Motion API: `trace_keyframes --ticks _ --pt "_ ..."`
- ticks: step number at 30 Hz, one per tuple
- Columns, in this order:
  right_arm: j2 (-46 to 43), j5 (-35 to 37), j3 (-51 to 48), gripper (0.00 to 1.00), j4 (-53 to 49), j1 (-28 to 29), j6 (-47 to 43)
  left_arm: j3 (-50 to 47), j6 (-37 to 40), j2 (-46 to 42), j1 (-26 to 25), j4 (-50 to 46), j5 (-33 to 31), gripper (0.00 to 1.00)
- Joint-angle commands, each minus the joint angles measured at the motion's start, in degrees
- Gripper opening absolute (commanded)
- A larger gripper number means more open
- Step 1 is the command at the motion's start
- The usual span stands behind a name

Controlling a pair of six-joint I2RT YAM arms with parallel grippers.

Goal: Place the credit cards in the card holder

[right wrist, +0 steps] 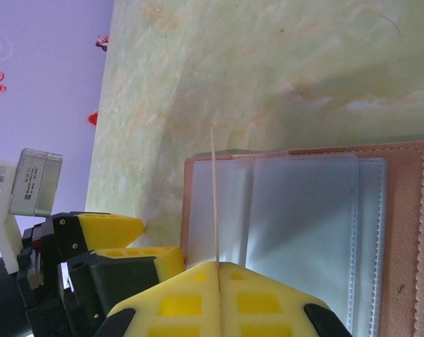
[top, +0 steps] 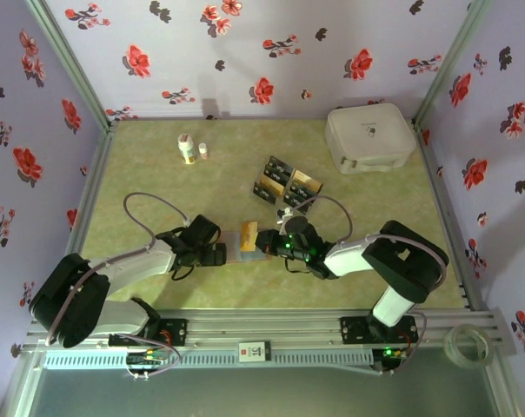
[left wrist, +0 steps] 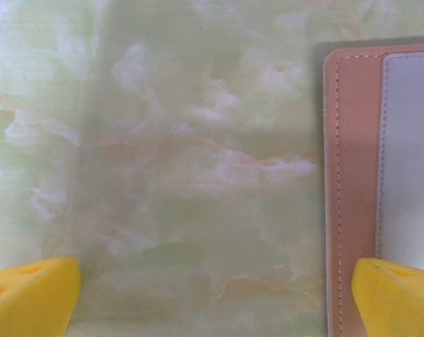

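The card holder (top: pixel 250 251) lies open on the green table between the two arms, reddish-brown with clear grey-blue sleeves (right wrist: pixel 303 232). My right gripper (right wrist: pixel 218 270) is shut on one thin credit card (right wrist: pixel 214 196), seen edge-on and held at a slant over the holder's left sleeve. From above, that card (top: pixel 248 231) looks gold. My left gripper (left wrist: pixel 212 302) is open and low over the table, with its right fingertip (left wrist: pixel 394 295) over the holder's left edge (left wrist: pixel 352 175). The other credit cards (top: pixel 284 182), black and gold, lie in a loose group farther back.
A large white rounded case (top: pixel 369 137) sits at the back right. Two small bottles (top: pixel 187 149) stand at the back left. Flowered walls close in three sides. A roll of tape (top: pixel 464 341) lies beyond the front rail at the right.
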Motion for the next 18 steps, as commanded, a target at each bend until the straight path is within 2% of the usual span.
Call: trace_keyframes --ticks 1,18 --pt "0.89 -0.03 -0.63 0.00 2.12 0.42 0.56 0.41 0.34 0.69 0.28 -2.01 -1.83 1.00" --pt "4.29 -1.05 -1.14 0.00 5.65 0.48 1.25 0.49 -0.13 0.92 0.24 -1.99 -2.15 1.00"
